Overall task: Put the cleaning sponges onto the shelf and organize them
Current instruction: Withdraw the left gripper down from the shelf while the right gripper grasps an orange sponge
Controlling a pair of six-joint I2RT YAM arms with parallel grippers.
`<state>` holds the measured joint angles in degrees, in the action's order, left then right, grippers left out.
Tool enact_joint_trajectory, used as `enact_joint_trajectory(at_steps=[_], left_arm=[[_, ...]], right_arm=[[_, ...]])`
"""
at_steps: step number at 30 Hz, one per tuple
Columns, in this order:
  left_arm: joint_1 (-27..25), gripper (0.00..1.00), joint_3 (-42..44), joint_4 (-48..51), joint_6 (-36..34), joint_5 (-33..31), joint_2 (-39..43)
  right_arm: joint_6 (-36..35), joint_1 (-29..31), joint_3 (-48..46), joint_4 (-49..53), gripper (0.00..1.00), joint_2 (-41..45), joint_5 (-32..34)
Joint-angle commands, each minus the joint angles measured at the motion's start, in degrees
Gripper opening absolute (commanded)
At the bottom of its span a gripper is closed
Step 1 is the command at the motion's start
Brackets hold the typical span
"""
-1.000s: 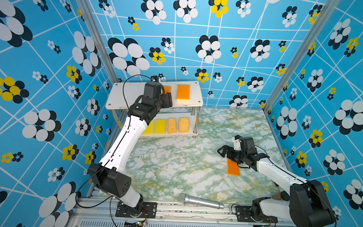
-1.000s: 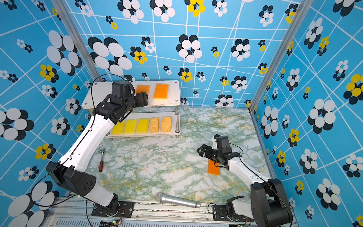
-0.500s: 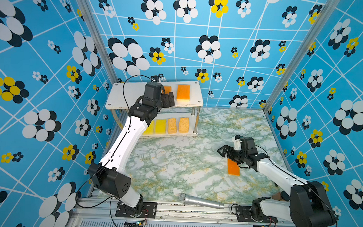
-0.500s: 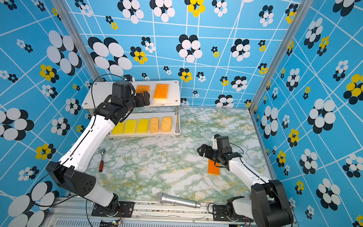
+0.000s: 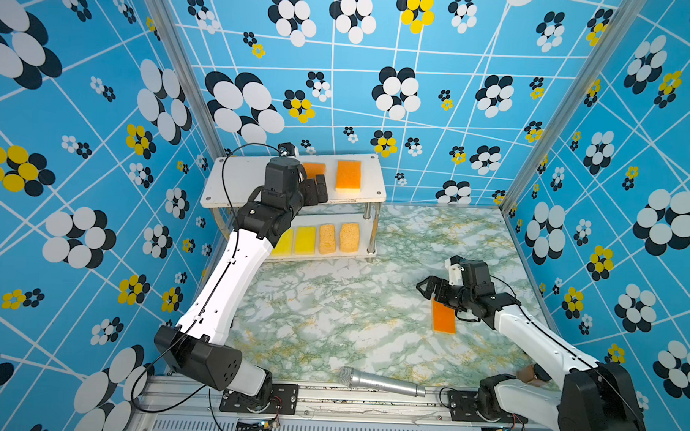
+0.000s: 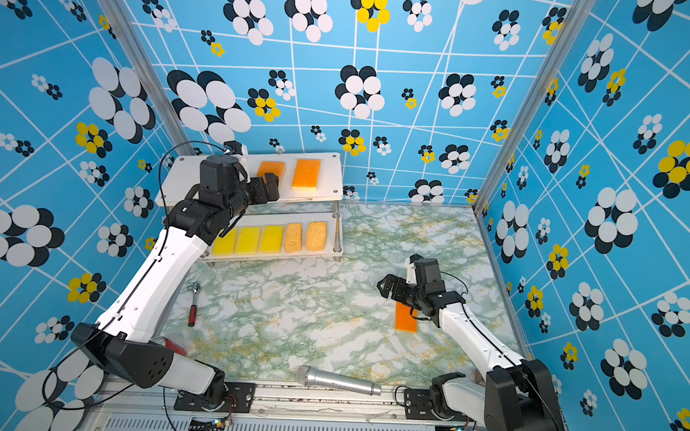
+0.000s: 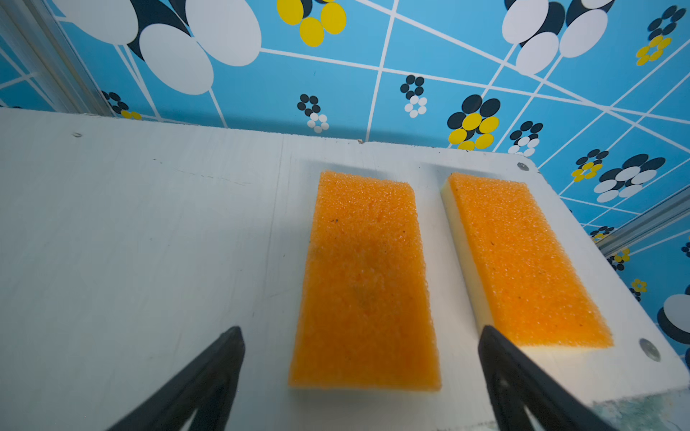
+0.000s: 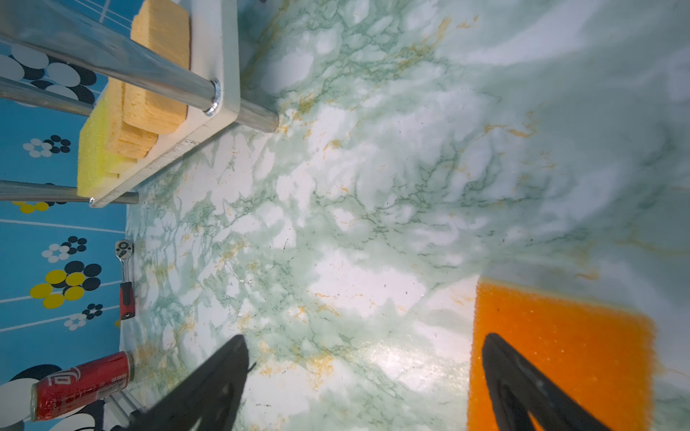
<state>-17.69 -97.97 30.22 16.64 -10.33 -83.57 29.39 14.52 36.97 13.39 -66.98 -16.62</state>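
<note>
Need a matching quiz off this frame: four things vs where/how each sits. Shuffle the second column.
Things:
1. microphone
2. yellow sponges
3. single orange sponge
4. left gripper

Place or state:
A. open, over the upper board of the shelf
B. flat on the tabletop, right of middle
C. lower board of the shelf
D. front edge of the tabletop, by the rail

Pairs: 1-D, 2-C, 3-B, 4-A
</note>
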Motion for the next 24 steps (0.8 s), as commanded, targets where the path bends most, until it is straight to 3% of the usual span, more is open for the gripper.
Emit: enact_joint_trajectory(at_steps=[1,6,14,24], left_arm=[[-0.7,0.99,1.1,-0.6,-1.2,-1.2,4.2],[-1.5,0.99,2.4,0.5,-2.2,-0.9,7.9],[-2.6,0.99,12.9,-6.9,-2.2,10.8,14.5],[-4.8,0.99,26.6,-14.8,-0.6,21.2,18.8]], right_arm=[[-1.7,-0.3,2.5,6.2,0.99,2.5,4.0],[-1.7,-0.3,3.5,12.2,0.99,5.7,9.3],[-1.0,-0.3,4.2,22.2,0.99,7.8,16.0],[-0.5,-0.3,2.6,24.4,0.99,8.3,16.5]])
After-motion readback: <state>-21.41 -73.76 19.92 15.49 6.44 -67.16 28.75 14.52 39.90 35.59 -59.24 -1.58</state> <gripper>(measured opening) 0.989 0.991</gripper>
